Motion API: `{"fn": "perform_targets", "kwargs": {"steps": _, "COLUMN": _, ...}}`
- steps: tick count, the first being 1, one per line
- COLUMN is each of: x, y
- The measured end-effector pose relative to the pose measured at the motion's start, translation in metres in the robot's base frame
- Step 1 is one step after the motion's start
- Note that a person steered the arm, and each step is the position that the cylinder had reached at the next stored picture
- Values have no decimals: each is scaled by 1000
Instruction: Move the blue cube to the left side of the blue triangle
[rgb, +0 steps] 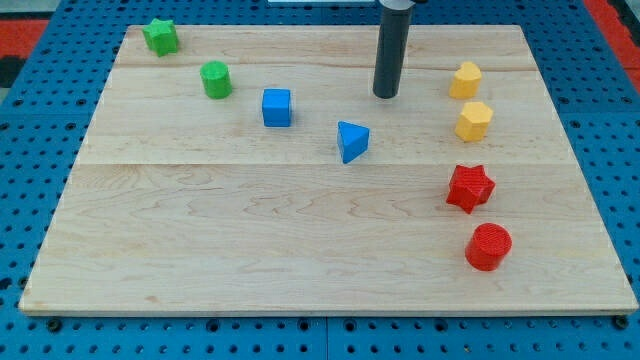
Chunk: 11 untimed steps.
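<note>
The blue cube (277, 107) sits on the wooden board at the upper middle-left. The blue triangle (351, 140) lies to its right and a little lower, with a gap between them. My tip (386, 95) stands on the board above and to the right of the blue triangle, apart from it and far to the right of the blue cube. It touches no block.
A green star (160, 36) lies at the top left and a green cylinder (215, 79) left of the blue cube. Two yellow blocks (465, 79) (474, 120), a red star (469, 188) and a red cylinder (488, 246) stand along the right side.
</note>
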<state>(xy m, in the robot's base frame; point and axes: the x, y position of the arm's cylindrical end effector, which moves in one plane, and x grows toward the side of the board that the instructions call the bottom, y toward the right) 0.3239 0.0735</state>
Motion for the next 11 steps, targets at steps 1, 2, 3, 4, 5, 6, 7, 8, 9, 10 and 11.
{"fn": "perform_targets", "kwargs": {"steps": 1, "x": -4, "y": -51}}
{"fn": "perform_targets", "kwargs": {"steps": 2, "x": 18, "y": -105}}
{"fn": "perform_targets", "kwargs": {"steps": 3, "x": 56, "y": -146}}
{"fn": "perform_targets", "kwargs": {"steps": 4, "x": 29, "y": -125}}
{"fn": "perform_targets", "kwargs": {"steps": 5, "x": 9, "y": -136}}
{"fn": "perform_targets", "kwargs": {"steps": 6, "x": 10, "y": -187}}
{"fn": "perform_targets", "kwargs": {"steps": 7, "x": 38, "y": -223}}
{"fn": "perform_targets", "kwargs": {"steps": 8, "x": 47, "y": -180}}
{"fn": "perform_targets", "kwargs": {"steps": 9, "x": 58, "y": -195}}
{"fn": "perform_targets", "kwargs": {"steps": 10, "x": 31, "y": -193}}
{"fn": "perform_targets", "kwargs": {"steps": 11, "x": 47, "y": -181}}
